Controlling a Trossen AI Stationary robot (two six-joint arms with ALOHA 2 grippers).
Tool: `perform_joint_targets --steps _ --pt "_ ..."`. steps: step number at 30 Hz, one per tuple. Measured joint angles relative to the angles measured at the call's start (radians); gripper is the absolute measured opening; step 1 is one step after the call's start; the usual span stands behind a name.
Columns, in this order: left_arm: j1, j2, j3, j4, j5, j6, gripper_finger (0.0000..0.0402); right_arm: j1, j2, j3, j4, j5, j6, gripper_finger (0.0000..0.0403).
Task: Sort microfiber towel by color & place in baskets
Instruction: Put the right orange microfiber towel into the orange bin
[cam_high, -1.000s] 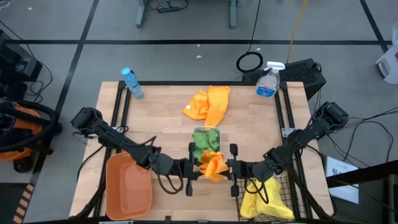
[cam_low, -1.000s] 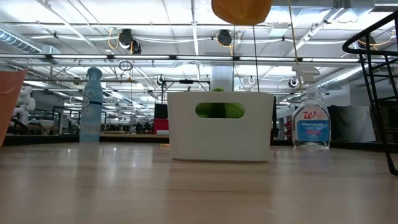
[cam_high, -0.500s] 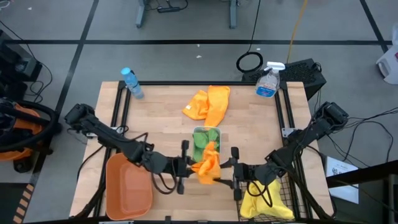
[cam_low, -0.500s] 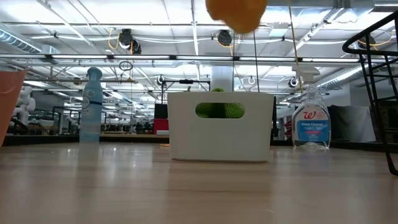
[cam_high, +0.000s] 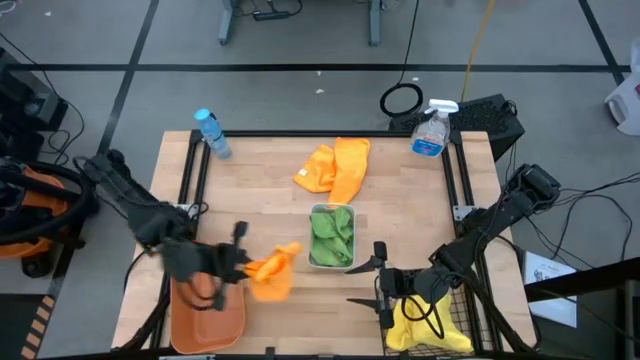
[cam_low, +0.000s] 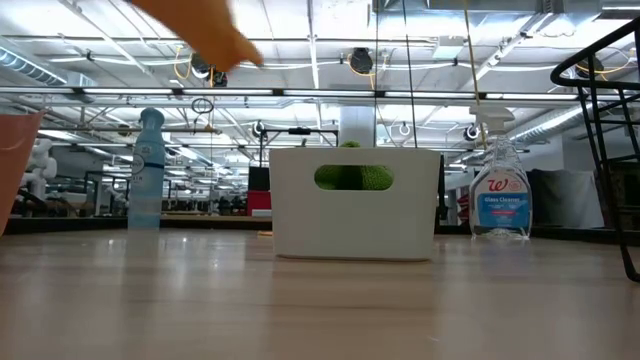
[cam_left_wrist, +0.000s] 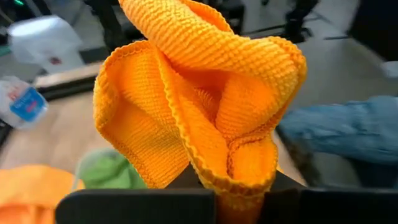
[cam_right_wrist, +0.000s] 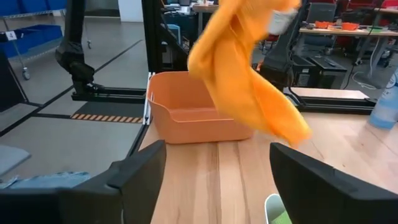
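My left gripper is shut on an orange towel, in the air just right of the orange tub at the table's near left. The towel also shows in the left wrist view and, blurred, at the top of the low view. My right gripper is open and empty near the black wire basket, which holds a yellow towel. The white bin holds green towels. More orange towels lie on the table's far middle. My left gripper pinches a bunched fold of the orange towel between its two fingers, several layers thick. The fingers lie about level and point toward the table's right. The towel is lifted clear of the table and stands out loose beyond the fingertips.
A water bottle stands at the far left corner and a spray bottle at the far right. In the right wrist view the orange tub and the hanging towel lie ahead of the right gripper. Bare tabletop lies left of the white bin.
The orange towel was between both grippers in front of the white bin. My left gripper has carried it quickly toward the table's left edge, up to the orange tub. The towel is now away from my right gripper, which has moved slightly toward the near edge.
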Motion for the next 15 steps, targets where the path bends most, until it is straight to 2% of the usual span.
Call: perform_joint_targets --steps 8,15 --pt "-0.157 -0.189 0.0 -0.315 -0.013 -0.288 0.0009 -0.001 0.0 0.0 -0.019 0.0 0.002 0.0264" --pt "-0.2 -0.223 0.0 -0.594 -0.035 -0.574 0.0009 -0.001 0.0 0.0 -0.021 0.0 0.004 0.0256"
